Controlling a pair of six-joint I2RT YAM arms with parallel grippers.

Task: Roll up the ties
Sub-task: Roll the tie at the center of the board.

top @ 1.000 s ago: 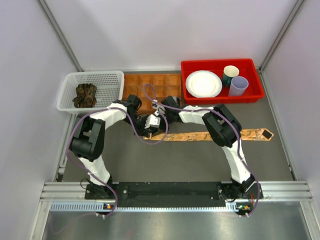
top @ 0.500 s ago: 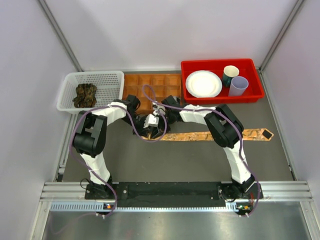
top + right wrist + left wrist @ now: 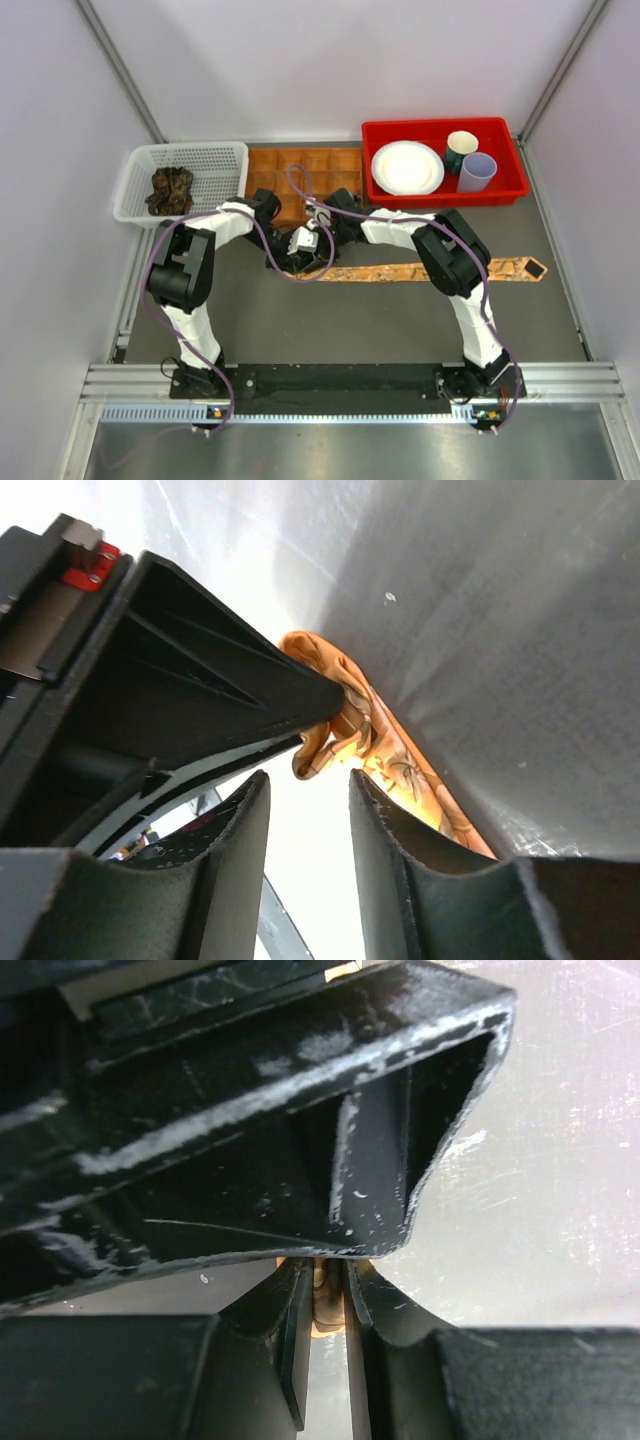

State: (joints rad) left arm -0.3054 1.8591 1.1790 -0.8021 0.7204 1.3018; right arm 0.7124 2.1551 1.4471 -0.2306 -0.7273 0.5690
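- The left gripper (image 3: 323, 1295) stays pinched on the tan-orange tie (image 3: 345, 720) at its folded end.
- The right gripper (image 3: 308, 795) has just let go, and its jaws stand apart beside the fold.
- This is probably a regrip to keep rolling; the rest of the tie lies flat, stretching right.

orange tie (image 3: 385, 750): showing as soft printed cloth, faintly sheening, wrinkling just ahead of right gripper (image 3: 308, 785) | its fingers (image 3: 235, 850): looking like smooth matt black plastic | left gripper (image 3: 322, 1300): showing black plastic, wearing white scuffs | table (image 3: 520, 630) beneath: appearing grey, matt, finely scratched
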